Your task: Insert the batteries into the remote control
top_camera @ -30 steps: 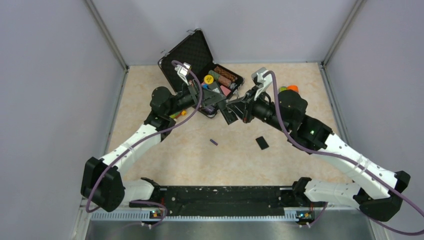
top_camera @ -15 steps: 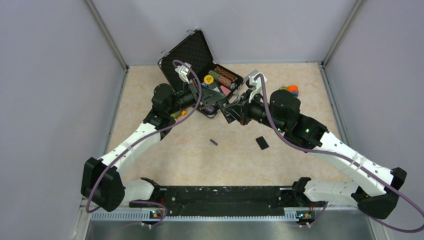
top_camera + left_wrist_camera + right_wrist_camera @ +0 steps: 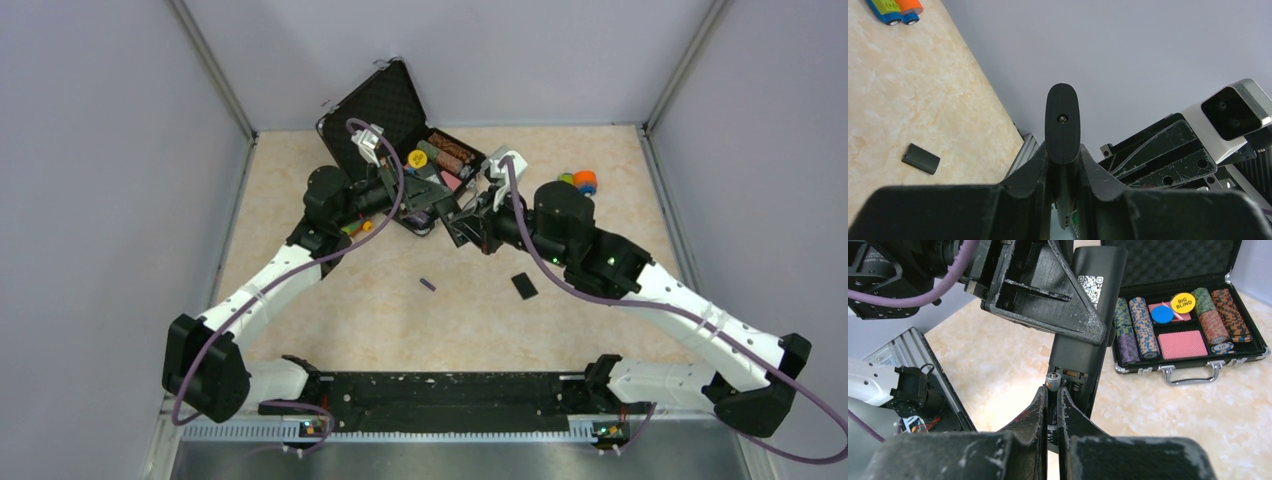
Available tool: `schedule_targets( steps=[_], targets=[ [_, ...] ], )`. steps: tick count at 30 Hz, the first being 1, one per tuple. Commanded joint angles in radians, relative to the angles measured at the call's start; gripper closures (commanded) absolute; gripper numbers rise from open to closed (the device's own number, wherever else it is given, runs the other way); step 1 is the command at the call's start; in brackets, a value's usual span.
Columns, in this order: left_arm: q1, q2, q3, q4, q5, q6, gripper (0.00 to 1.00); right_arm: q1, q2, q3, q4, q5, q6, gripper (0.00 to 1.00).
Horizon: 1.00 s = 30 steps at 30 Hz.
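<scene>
1. The left arm, white shells with black joints, reaches from the near left corner toward the middle of the table. The left gripper (image 3: 427, 202) is clamped tight on the slim black plastic bar-shaped remote control (image 3: 1083, 352), holding it off the table. A white QR-code sticker sits on the remote's back (no words readable).
2. Behind it lies the open black foam-lined case of poker chips (image 3: 1243, 255), with striped chip stacks and a red card deck. One round yellow chip (image 3: 1182, 303) reads "BIG BLIND".
3. On the beige marble-patterned tabletop (image 3: 300, 170), nearer than the grippers, a tiny purple cylinder battery (image 3: 427, 284) lies loose.
4. The right gripper (image 3: 1052, 394) is pinched narrow around a dark slim battery with a pale metal end (image 3: 1051, 380). Its tip is at the remote's open compartment, where a coil spring shows (seated or not, I cannot tell).
5. A small flat black rectangular cover piece (image 3: 524, 286) lies right of the purple battery.
6. The right arm comes in bent from the near right corner; beyond it sit orange, blue and green toy blocks (image 3: 578, 180).
</scene>
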Motion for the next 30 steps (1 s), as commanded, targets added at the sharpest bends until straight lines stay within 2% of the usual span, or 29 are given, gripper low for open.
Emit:
schedule_targets(
  steps=[1,11,24,30],
  targets=[
    [0.003,-0.001,0.048,0.053,0.009,-0.003,1.0,0.015,0.007,-0.011,0.017,-0.006,-0.017,1.0],
    [0.004,-0.01,0.044,0.054,0.011,-0.005,1.0,0.014,0.009,-0.024,-0.016,-0.015,-0.035,0.97],
    [0.004,0.0,0.04,0.062,0.013,-0.004,1.0,0.014,0.048,0.003,-0.038,0.034,0.021,0.77],
    [0.003,0.002,0.04,0.05,0.009,0.009,1.0,0.015,0.05,0.036,-0.057,0.05,0.052,0.72]
  ],
)
